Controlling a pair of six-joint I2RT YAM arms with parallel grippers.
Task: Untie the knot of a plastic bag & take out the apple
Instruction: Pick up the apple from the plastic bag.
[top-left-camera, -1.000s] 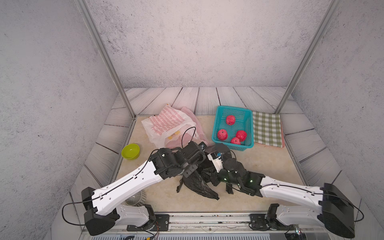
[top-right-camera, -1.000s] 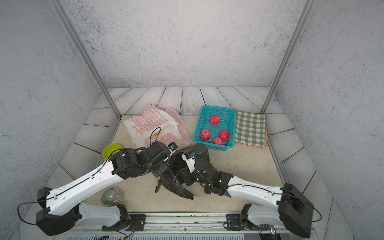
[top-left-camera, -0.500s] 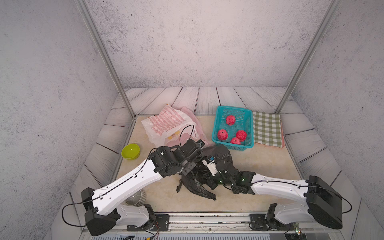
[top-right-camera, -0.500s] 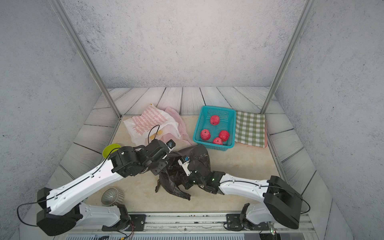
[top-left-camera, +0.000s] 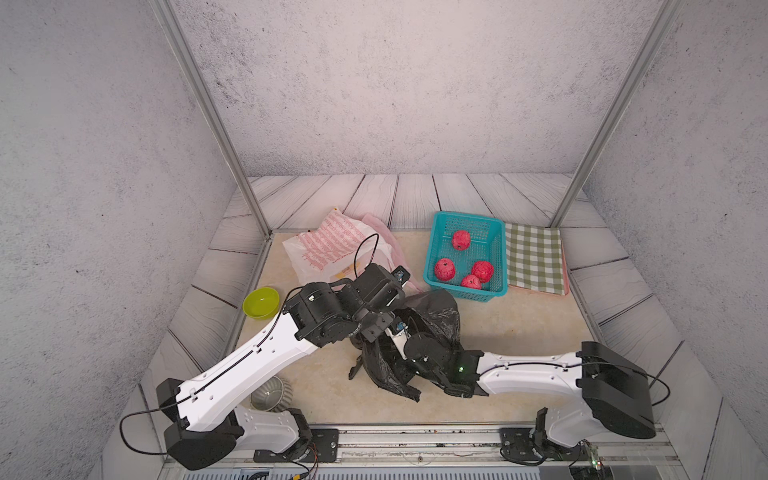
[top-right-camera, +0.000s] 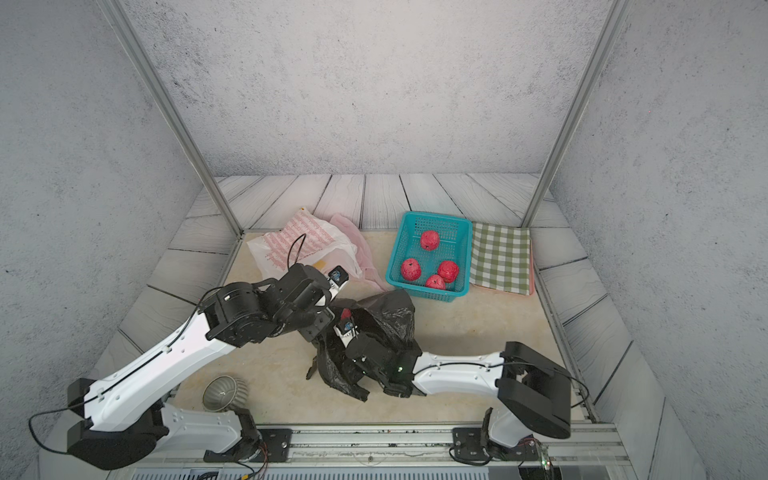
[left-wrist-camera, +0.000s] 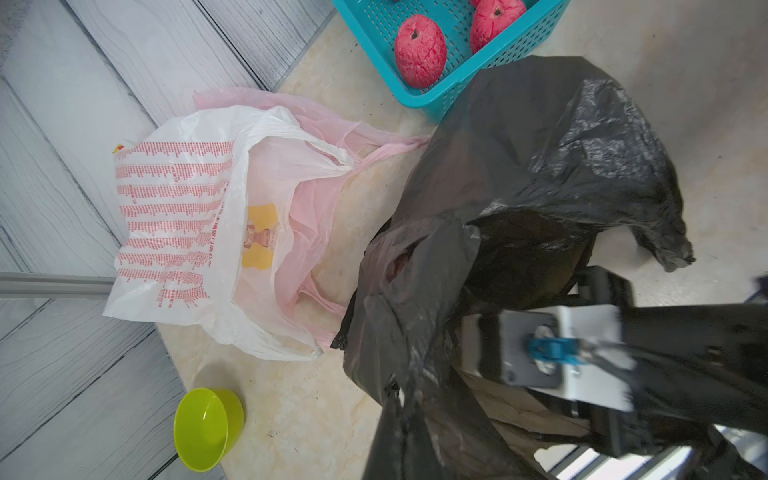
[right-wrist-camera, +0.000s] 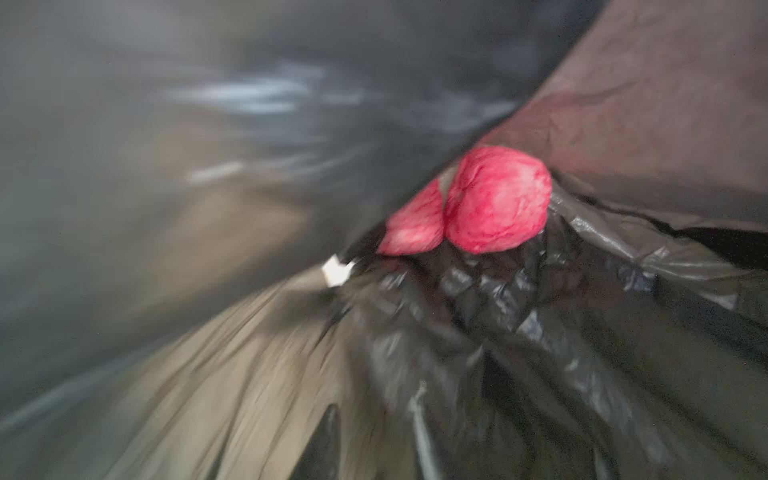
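Note:
The black plastic bag (top-left-camera: 434, 316) lies crumpled mid-table in both top views, its mouth held open. My left gripper (top-left-camera: 376, 328) is shut on a stretched fold of the bag's edge; in the left wrist view the film runs taut from the left gripper (left-wrist-camera: 409, 399). My right arm's wrist (top-left-camera: 430, 355) reaches into the bag mouth, and its gripper is hidden by plastic. In the blurred right wrist view, a red apple (right-wrist-camera: 498, 199) sits ahead inside the bag, with another red apple (right-wrist-camera: 411, 232) behind it. The right jaws do not show clearly.
A teal basket (top-left-camera: 431, 249) holding several red apples stands just behind the bag. A green checked cloth (top-left-camera: 534, 257) lies to its right. A white and red printed bag (top-left-camera: 328, 245) over a pink bag (top-left-camera: 382, 226) lies back left. A lime bowl (top-left-camera: 261, 302) and a grey ribbed cup (top-left-camera: 270, 392) stand left.
My right arm has stretched lower and further left, pushing its gripper deeper into the bag mouth. My left gripper keeps its hold on the bag's edge and has barely shifted.

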